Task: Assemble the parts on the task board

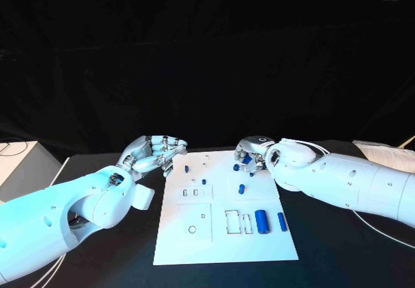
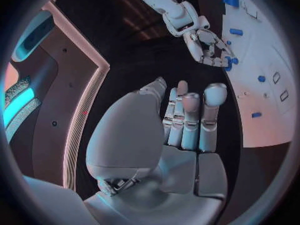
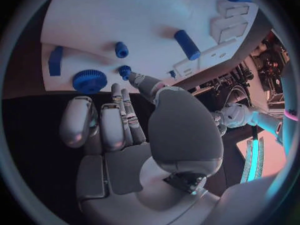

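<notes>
On the task board (image 1: 220, 240) lie about eight blue parts (image 1: 261, 221); both robot hands' grip states are unclear.

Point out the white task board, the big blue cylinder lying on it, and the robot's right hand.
White task board (image 1: 226, 246), head view, bare near end.
Big blue cylinder (image 1: 261, 221), head view, middle of its body.
Right hand (image 1: 253, 152), head view, middle of the silver hand.

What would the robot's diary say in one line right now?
left hand: open, beside task board | right hand: fingertip at small blue part, far edge | blue gear on board
</notes>
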